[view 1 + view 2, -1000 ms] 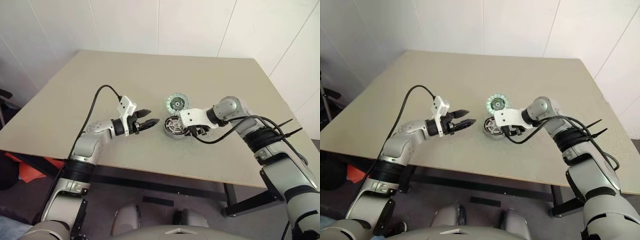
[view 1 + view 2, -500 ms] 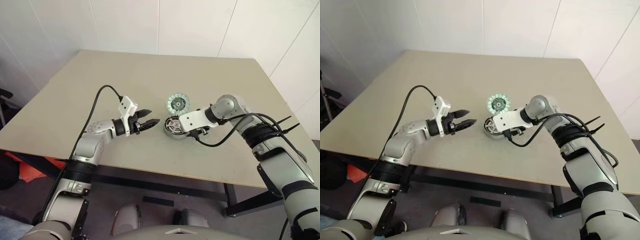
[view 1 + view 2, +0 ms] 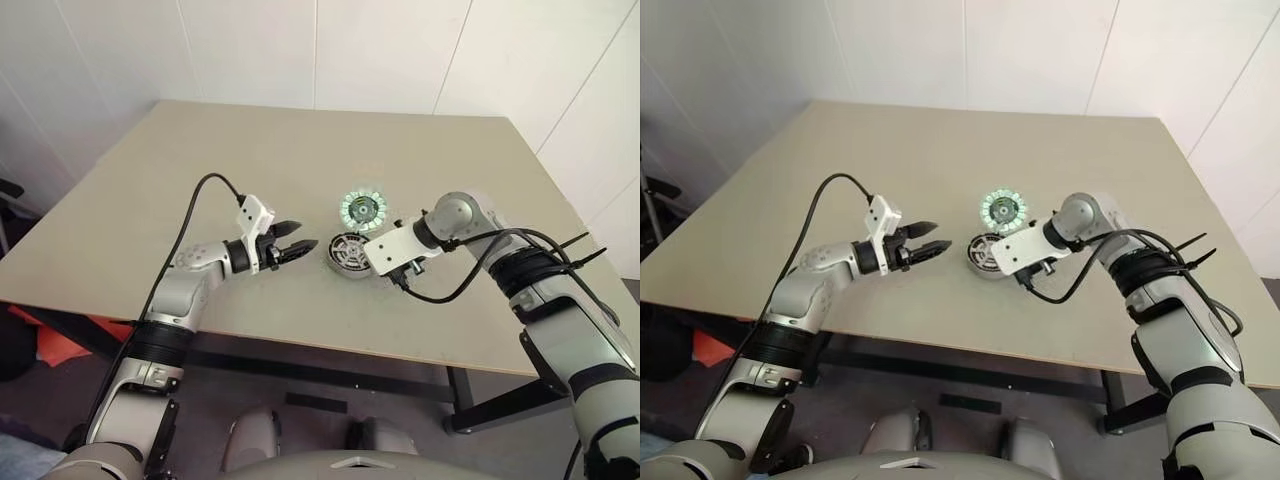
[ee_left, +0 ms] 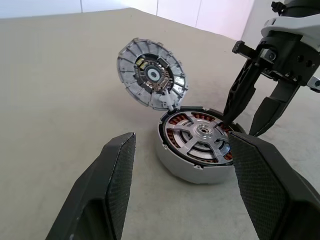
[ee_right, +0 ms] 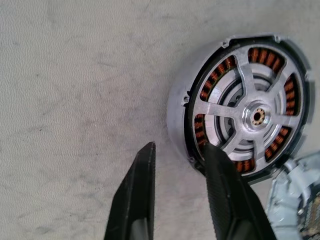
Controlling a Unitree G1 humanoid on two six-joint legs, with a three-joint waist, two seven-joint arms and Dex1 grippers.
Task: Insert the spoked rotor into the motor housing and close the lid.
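Two end effectors flank the housing [image 4: 197,150] on the bench [image 3: 200,160]. The rotor [image 5: 250,117] sits inside the housing, its pale spokes lying over the copper windings. The lid [image 4: 151,75] leans tilted against the housing's far edge, beyond both end effectors, its inner face turned toward the left one. The right end effector [image 4: 250,107] points steeply down at the housing's right side, one finger inside the rim by the rotor's edge and the other outside the wall; the fingers stand a little apart, gripping nothing I can confirm. The left end effector [image 3: 306,243] hovers level just left of the housing, fingers spread wide, empty.
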